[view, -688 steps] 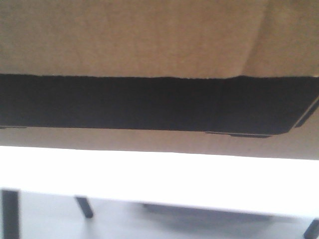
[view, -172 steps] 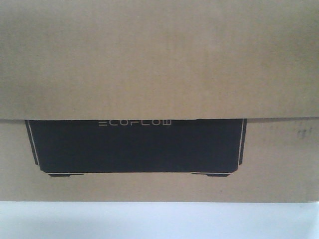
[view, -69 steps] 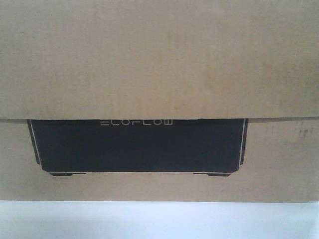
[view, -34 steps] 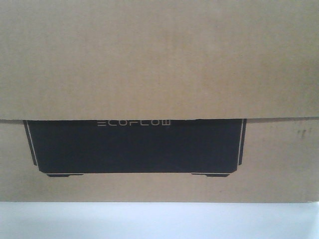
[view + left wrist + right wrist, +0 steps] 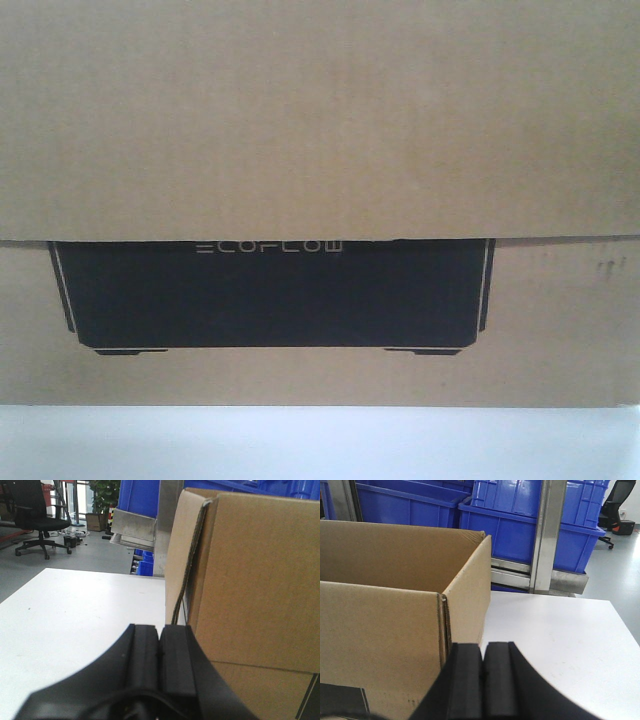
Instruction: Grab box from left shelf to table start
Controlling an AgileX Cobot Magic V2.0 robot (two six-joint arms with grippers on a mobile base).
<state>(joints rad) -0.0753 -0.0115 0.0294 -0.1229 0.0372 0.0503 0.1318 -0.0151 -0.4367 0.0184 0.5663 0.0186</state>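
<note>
The brown cardboard box (image 5: 320, 130) with its black ECOFLOW panel fills the front view and stands on the white table (image 5: 320, 445). In the left wrist view the box (image 5: 255, 570) is on the right, and my left gripper (image 5: 160, 630) is shut and empty right beside its left side. In the right wrist view the box (image 5: 380, 630), open at the top, is on the left. My right gripper (image 5: 483, 647) is shut and empty next to its right corner. Whether either gripper touches the cardboard I cannot tell. The shelf's silver rail (image 5: 132, 527) lies behind the table.
Blue plastic bins (image 5: 530, 515) sit on the rack behind a silver upright post (image 5: 547, 535). White table (image 5: 75, 615) spreads to the left of the box, and table (image 5: 560, 635) to its right. A black office chair (image 5: 40, 515) stands on the grey floor far left.
Ten seconds ago the box hung tilted above the table; now it stands level on it. Over the last second its panel shifted slightly left, then held still.
</note>
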